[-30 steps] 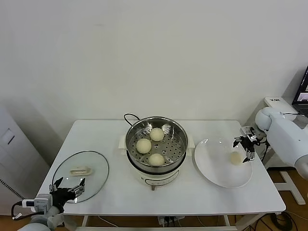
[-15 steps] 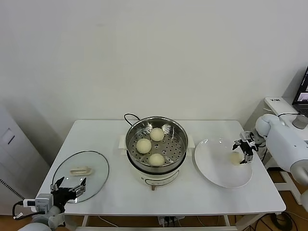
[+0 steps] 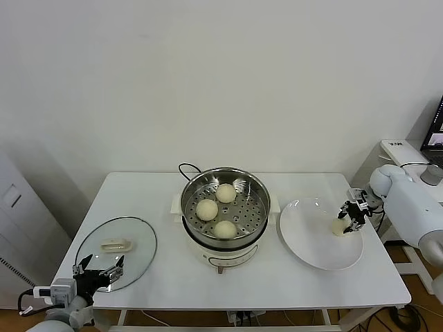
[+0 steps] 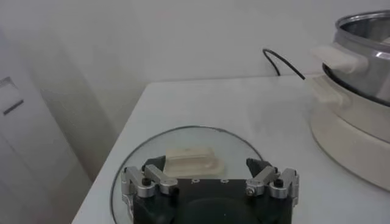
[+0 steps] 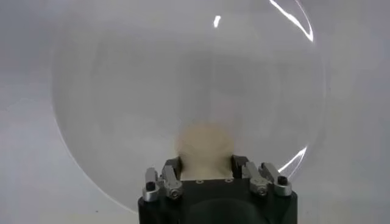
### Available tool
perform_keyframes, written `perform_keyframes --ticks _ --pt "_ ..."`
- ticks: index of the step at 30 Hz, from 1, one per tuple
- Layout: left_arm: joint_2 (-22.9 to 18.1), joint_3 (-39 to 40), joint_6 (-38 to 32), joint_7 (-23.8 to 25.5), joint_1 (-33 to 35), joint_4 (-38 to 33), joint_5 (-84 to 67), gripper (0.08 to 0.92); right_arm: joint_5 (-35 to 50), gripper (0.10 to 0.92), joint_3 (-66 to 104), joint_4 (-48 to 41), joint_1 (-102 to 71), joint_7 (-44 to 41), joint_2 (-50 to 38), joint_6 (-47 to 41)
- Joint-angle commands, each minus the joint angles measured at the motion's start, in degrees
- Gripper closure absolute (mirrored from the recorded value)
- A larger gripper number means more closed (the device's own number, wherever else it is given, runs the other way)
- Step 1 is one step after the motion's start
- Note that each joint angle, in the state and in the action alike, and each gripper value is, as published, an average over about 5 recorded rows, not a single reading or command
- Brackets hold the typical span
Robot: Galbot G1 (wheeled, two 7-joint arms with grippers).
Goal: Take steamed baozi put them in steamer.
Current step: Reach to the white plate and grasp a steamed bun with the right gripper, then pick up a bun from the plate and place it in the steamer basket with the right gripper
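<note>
Sitting on the far right part of the white plate [image 3: 311, 238], the last steamed baozi [image 3: 338, 227] is the one in hand: the step looks like the pickup of the fourth bun, since three buns [image 3: 214, 209] already lie on the perforated tray of the steamer [image 3: 225, 205], which stands just left of the plate. The right gripper [image 3: 351, 215] is down over that bun from the plate's outer edge, and in the right wrist view the baozi [image 5: 205, 148] fills the gap between the two fingers [image 5: 171, 172], which look drawn in against its sides, so the pincer appears to be grasping the bun, though it still rests on the plate. The next move calls for a gentle lift clear of the plate, a carry left over the steamer's rim, and a release into the free spot on the tray. The left gripper [image 3: 98, 271] waits released, well left of the plate, by the glass lid [image 3: 116, 249]
</note>
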Motion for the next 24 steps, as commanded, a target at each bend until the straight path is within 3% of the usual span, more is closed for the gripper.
perform_keyframes --ticks 1,12,24 --pt "0.02 -0.18 0.31 -0.19 0.19 -0.12 0.14 0.177 11.03 0.541 -8.05 7.40 3.10 -2.29 -3.23 -5.07" --pt "-0.74 -0.82 0.57 -0.93 0.72 -0.52 0.54 0.177 44.41 0.542 -41.54 29.72 30.74 -2.27 -10.10 -21.70" --pt "-0.73 -0.20 0.63 -0.99 0.46 -0.81 0.70 0.177 61.72 0.541 -59.44 40.27 51.44 1.27 -3.88 -35.46"
